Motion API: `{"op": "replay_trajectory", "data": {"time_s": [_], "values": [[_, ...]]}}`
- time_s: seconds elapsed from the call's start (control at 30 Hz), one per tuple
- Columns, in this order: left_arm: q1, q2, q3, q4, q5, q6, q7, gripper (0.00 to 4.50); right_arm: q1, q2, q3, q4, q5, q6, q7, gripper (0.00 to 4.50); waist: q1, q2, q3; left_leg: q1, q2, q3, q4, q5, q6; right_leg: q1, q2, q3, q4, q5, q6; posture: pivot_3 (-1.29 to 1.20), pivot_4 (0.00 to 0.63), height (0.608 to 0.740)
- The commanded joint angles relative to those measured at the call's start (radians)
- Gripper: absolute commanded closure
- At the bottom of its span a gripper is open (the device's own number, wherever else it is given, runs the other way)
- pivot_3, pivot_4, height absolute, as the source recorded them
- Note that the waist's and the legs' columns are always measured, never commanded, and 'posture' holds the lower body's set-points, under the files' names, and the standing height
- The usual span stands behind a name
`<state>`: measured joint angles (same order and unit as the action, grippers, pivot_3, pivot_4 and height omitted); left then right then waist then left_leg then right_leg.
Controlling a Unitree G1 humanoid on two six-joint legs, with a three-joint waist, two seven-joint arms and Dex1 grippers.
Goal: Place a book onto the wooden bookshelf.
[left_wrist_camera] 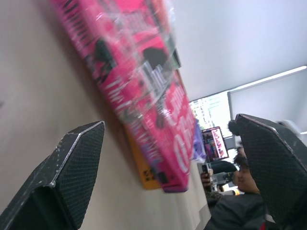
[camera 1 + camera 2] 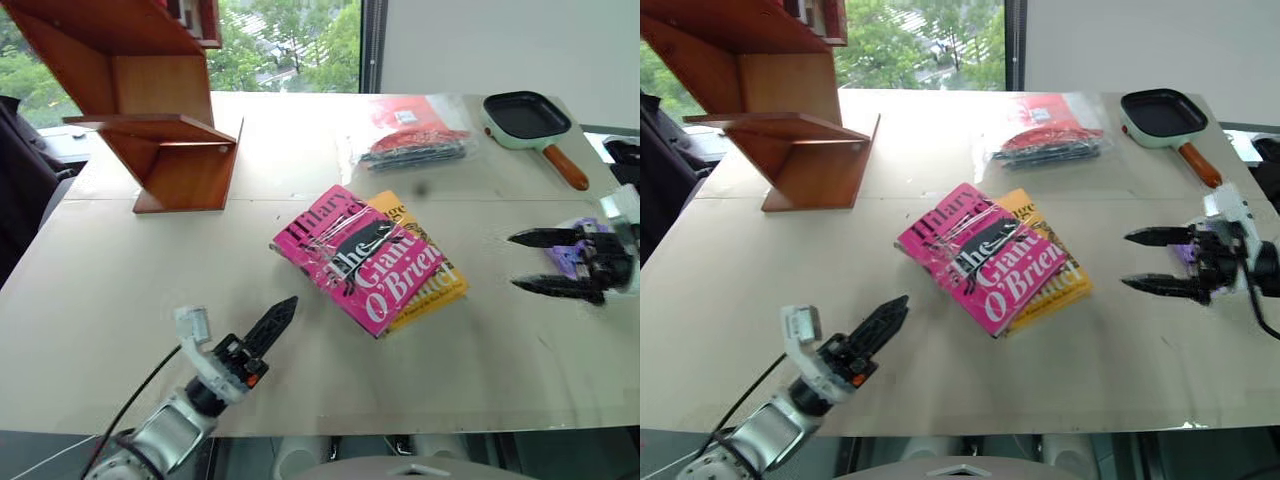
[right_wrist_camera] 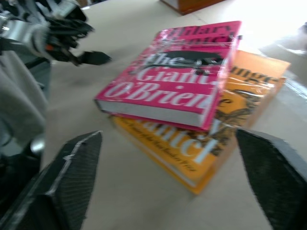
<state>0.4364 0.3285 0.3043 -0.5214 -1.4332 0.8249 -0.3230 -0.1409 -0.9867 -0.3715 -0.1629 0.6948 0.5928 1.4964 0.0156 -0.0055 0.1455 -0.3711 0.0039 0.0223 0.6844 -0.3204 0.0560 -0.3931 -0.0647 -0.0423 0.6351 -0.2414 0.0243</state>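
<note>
Pale beige tabletop [image 2: 150, 300] runs up to a window with green trees beyond. Near its middle lies the book [image 2: 358, 258], bright pink and glossy under clear wrap that catches the light, with white lettering and a black mark across its centre. It lies flat and askew on a yellow book [image 2: 440, 285], which peeks out along its right and near edges; most of the yellow cover is hidden.

At the far left stands the bookshelf [image 2: 160, 110], reddish-brown with slanted boards and flat ledges; its upper part is cut off by the frame. At the far right are a red packet in clear plastic [image 2: 410, 135] and a small black pan [image 2: 530, 120] with an orange handle.

Left hand [image 2: 272, 326] hangs near and left of the book, fingers spread, grasping nothing, pointing toward it. Right hand [image 2: 545, 262] hovers to the right of the books, well apart from them, fingers wide and released. A person [image 1: 240, 191] shows blurred in the left wrist view, past the books.
</note>
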Motion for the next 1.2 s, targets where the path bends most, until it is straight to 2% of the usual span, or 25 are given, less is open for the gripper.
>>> {"op": "replay_trajectory", "data": {"time_s": [0.03,0.2,0.33,0.43,0.5,0.63,0.87,1.2], "values": [[-0.044,0.005,-0.024,0.043,0.004,0.001,0.036,0.0,0.044,-0.001,-0.1,-0.083,0.084,0.021,-0.007,0.03,-0.001,0.0,0.0,0.001,0.0,0.0,0.0,0.0,0.0,0.001,0.0,0.0,0.0,0.0,0.0,0.0,0.15,0.74],[-0.149,0.029,-0.075,0.129,0.076,0.015,0.037,0.0,0.119,0.055,-0.225,-0.187,0.177,0.041,-0.115,0.03,0.003,0.0,-0.001,0.001,-0.001,0.001,0.002,0.002,-0.004,0.002,0.0,0.001,0.0,0.0,0.0,0.0,0.15,0.74],[-0.284,0.009,-0.098,0.256,0.103,0.025,0.067,0.0,0.28,0.131,-0.356,-0.314,0.174,0.001,-0.197,0.03,0.022,0.001,-0.002,0.002,-0.001,0.0,0.002,0.003,-0.004,0.004,0.001,0.0,-0.001,0.001,0.001,0.0,0.15,0.74],[-0.331,0.007,-0.113,0.286,0.095,0.058,0.065,0.0,0.367,0.171,-0.425,-0.398,0.229,0.016,-0.263,0.03,0.023,0.005,-0.004,0.003,-0.001,0.001,0.002,0.003,-0.004,0.005,0.002,0.001,-0.001,0.002,0.004,0.0,0.15,0.74],[-0.353,-0.001,-0.118,0.301,0.085,0.075,0.074,0.0,0.398,0.204,-0.455,-0.443,0.218,-0.041,-0.274,0.03,0.022,0.005,-0.005,0.006,-0.001,0.002,0.002,0.003,-0.004,0.007,0.002,0.002,-0.001,0.002,0.004,0.0,0.15,0.74],[-0.382,-0.008,-0.144,0.327,0.092,0.118,0.085,0.0,0.476,0.23,-0.483,-0.483,0.199,-0.069,-0.305,0.03,0.026,0.004,-0.006,0.011,-0.001,0.002,0.002,0.0,0.0,0.012,0.002,0.002,-0.002,0.0,0.001,0.0,0.15,0.74],[-0.419,-0.068,-0.136,0.387,0.029,0.165,0.157,0.0,0.687,0.32,-0.522,-0.507,0.149,-0.25,-0.168,0.03,0.032,0.007,-0.009,0.01,-0.001,0.0,0.002,0.0,0.0,0.013,0.001,0.001,-0.005,0.0,0.001,0.0,0.15,0.74],[-0.546,-0.11,-0.167,0.509,-0.013,0.286,0.204,0.0,0.737,0.313,-0.499,-0.484,0.155,-0.322,-0.166,0.03,0.033,0.011,-0.012,0.01,-0.001,0.0,0.001,-0.001,0.002,0.015,0.0,0.0,-0.008,0.0,0.001,0.0,0.15,0.74]]}}
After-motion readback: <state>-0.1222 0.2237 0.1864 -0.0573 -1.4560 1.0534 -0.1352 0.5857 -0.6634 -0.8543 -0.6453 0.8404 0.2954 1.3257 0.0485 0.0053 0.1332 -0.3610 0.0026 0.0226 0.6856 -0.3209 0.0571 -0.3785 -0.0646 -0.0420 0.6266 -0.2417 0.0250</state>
